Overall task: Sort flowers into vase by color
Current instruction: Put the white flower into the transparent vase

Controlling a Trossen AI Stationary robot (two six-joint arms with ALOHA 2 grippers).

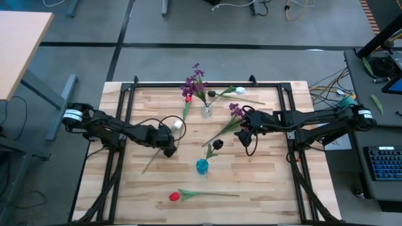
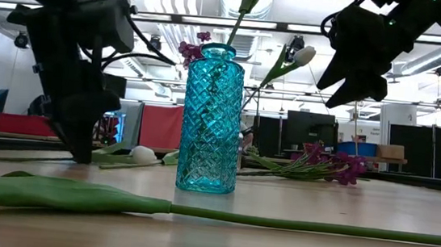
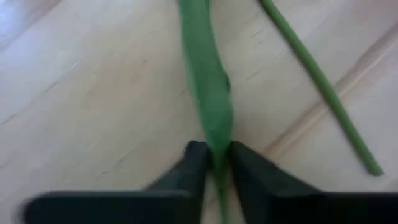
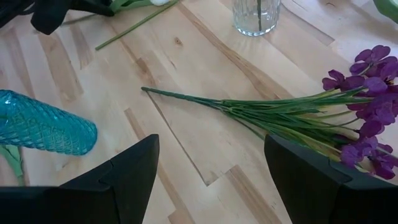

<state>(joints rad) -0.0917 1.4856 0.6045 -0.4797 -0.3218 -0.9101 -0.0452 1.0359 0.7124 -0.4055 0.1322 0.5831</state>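
My left gripper (image 1: 168, 147) is down at the table's left middle, shut on the white-bud flower (image 1: 178, 125), whose stem runs toward the near left. My right gripper (image 4: 211, 174) is open and raised above the purple flower bunch (image 4: 367, 106), which lies flat on the table (image 1: 264, 182). The blue vase (image 2: 210, 118) stands at the table's middle and holds a near-black bloom (image 1: 217, 144). A clear vase (image 1: 206, 110) farther back holds purple flowers (image 1: 195, 81). A red tulip (image 1: 174, 196) lies near the near edge, and another white flower (image 1: 239, 91) leans in the clear vase. My left gripper pinches a green leaf (image 3: 214, 146) of the white-bud flower between its two fingers (image 3: 193, 165), coming from above with the leaf running out between the tips. The flower lies flat on the table, with another flower's thin stem (image 3: 323, 87) beside the leaf.
The table's black frame rails (image 1: 125, 100) run along the left, far and right sides. The red tulip's long stem (image 2: 276, 222) lies across the near part of the table. Bare wood shows at the near right (image 1: 270, 188) and at the far left (image 1: 151, 103).
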